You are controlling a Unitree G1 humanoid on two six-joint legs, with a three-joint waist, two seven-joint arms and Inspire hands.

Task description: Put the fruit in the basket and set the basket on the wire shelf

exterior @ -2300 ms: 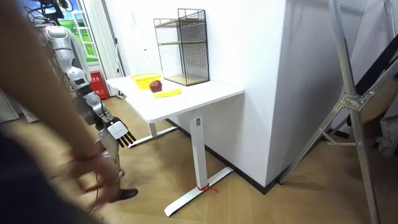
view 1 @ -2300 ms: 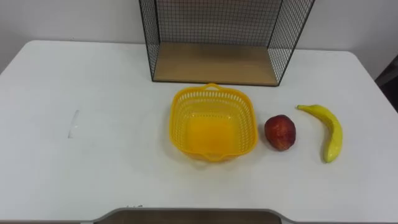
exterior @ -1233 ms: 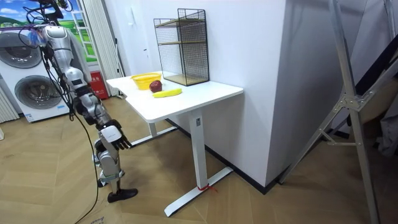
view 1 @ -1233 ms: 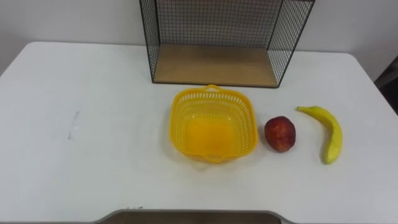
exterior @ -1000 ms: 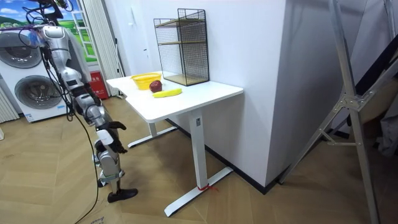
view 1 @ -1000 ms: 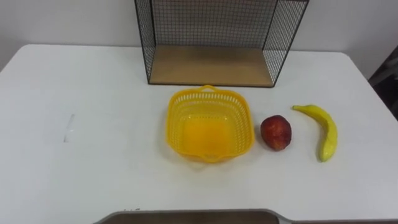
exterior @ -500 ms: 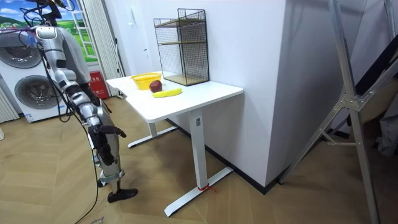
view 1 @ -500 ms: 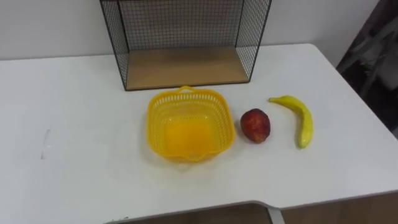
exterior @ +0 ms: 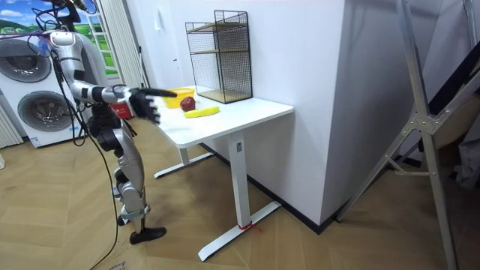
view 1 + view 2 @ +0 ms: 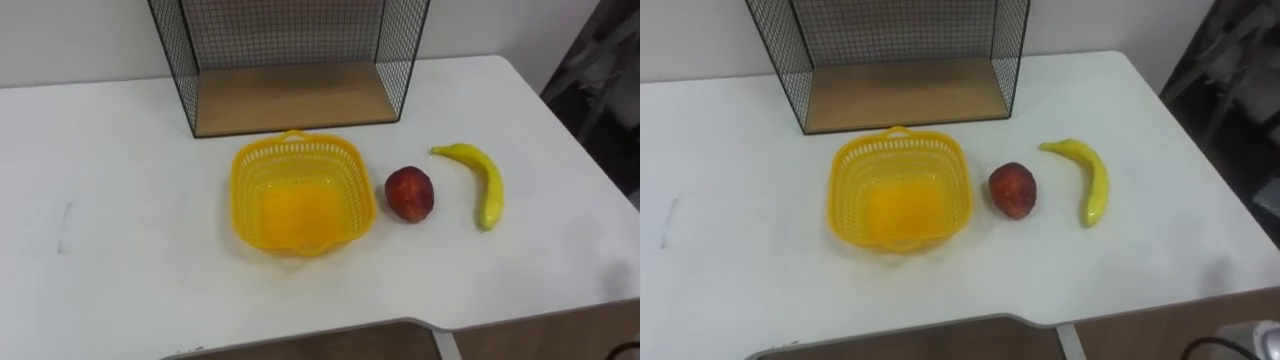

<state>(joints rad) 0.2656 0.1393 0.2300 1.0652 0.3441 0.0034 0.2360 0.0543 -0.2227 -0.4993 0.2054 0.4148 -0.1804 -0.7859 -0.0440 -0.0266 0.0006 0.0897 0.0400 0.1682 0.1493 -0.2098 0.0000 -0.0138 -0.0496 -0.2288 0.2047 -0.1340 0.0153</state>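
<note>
An empty yellow plastic basket (image 10: 255, 165) sits mid-table, just in front of the black wire shelf (image 10: 290, 95) with its wooden floor. To the basket's right lie a red apple (image 10: 409, 193) and, further right, a yellow banana (image 10: 485, 185). The room view has me standing at the end of the white table (image 9: 225, 116) on that view's left. My right hand (image 9: 144, 103) is raised at table height with its fingers stretched out, holding nothing, short of the basket (image 9: 174, 94), apple (image 9: 187, 103) and banana (image 9: 201, 112).
The table's right edge (image 10: 590, 200) and front edge (image 10: 300, 335) are close to the fruit. A washing machine (image 9: 41, 112) stands behind me. A metal stand (image 9: 427, 127) leans at the room view's right.
My right arm has swung up from beside my leg to table height. The eye view has shifted, so the camera moved; basket, apple and banana lie where they were.
</note>
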